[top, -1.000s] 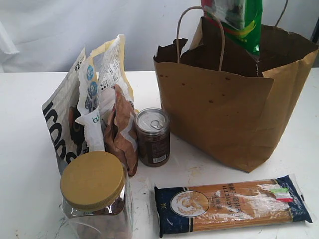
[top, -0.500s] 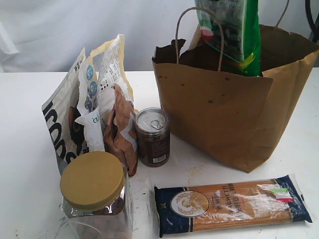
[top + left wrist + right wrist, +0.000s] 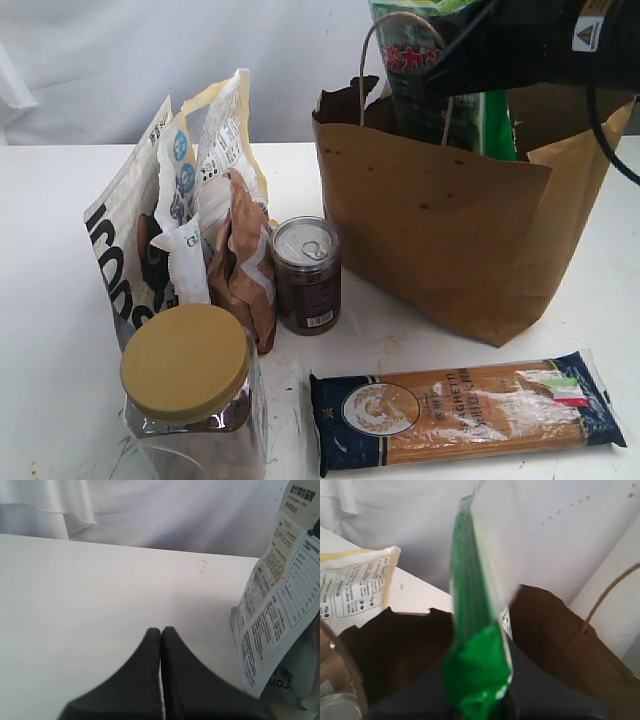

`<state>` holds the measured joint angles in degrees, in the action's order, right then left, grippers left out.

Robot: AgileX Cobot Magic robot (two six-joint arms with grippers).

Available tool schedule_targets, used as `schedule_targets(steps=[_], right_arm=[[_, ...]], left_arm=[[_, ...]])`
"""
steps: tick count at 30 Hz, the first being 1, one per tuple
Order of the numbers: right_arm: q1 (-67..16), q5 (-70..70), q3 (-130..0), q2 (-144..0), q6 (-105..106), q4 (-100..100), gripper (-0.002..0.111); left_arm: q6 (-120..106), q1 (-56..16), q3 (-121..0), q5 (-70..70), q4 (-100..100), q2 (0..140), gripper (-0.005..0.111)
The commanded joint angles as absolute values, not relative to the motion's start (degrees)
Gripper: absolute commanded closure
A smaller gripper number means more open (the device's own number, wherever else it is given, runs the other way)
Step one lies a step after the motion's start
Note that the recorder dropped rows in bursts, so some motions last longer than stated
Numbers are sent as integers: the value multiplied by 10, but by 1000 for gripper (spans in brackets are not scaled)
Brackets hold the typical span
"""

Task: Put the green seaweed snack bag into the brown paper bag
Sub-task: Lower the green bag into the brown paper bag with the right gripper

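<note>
**Exterior view:** Over the last second the green seaweed snack bag (image 3: 410, 90) has descended. Its lower end now sits below the rim of the brown paper bag (image 3: 440, 230), and the right arm has entered the frame. Insertion appears nearly complete, with release pending. The packet's long axis is near vertical, lower end pointing down into the bag.

**Left wrist view:** The left gripper (image 3: 161, 645) has its jaws together, empty, above the table (image 3: 75, 605).

**Right wrist view:** The right gripper (image 3: 480, 702) has its jaws clamped on the packet's end.

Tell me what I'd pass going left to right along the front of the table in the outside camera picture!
jar with the yellow lid → metal can → spaghetti packet
</note>
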<state>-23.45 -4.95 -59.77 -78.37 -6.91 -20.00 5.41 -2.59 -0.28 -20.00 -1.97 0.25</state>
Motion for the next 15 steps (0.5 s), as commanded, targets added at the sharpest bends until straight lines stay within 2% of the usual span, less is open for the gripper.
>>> schedule_targets(steps=[1,13,15], right_arm=[[-209,-23,-588,-782,-79,-199,108],[-197,-19,-588,-782,-99,-199,108],[-197,-21,-588,-782,-99,-194,104]], left_arm=[[55,-29,0,-195,-21,0,107],[55,-29,0,-195,-21,0,107],[55,-29,0,-195,-21,0,107]])
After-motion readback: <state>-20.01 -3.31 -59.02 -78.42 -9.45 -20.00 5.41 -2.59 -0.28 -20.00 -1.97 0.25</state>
